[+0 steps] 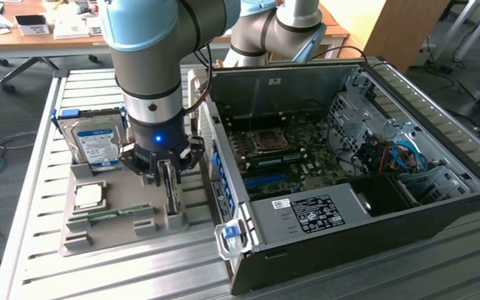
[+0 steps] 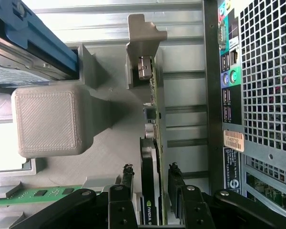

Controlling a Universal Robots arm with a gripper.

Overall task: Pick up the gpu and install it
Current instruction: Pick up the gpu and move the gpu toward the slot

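From the exterior view's left: hard drive (image 1: 97, 140) propped in the grey tray (image 1: 123, 190) on the slatted counter (image 1: 98, 275), memory stick (image 1: 110, 214) standing on edge nearer the camera. Next, gripper (image 1: 167, 178) pointing straight down onto the gpu (image 1: 172, 200), which stands on edge in the tray's slot, long axis parallel to the case's ported rear panel. Rightmost, open computer case (image 1: 440, 206), board exposed. Wrist view, closer in: gripper (image 2: 150, 171) partly spread, fingers (image 2: 127, 179) astride the gpu (image 2: 151, 152), slim gaps either side, apparently not yet clamped. Gaps unclear from the exterior angle.
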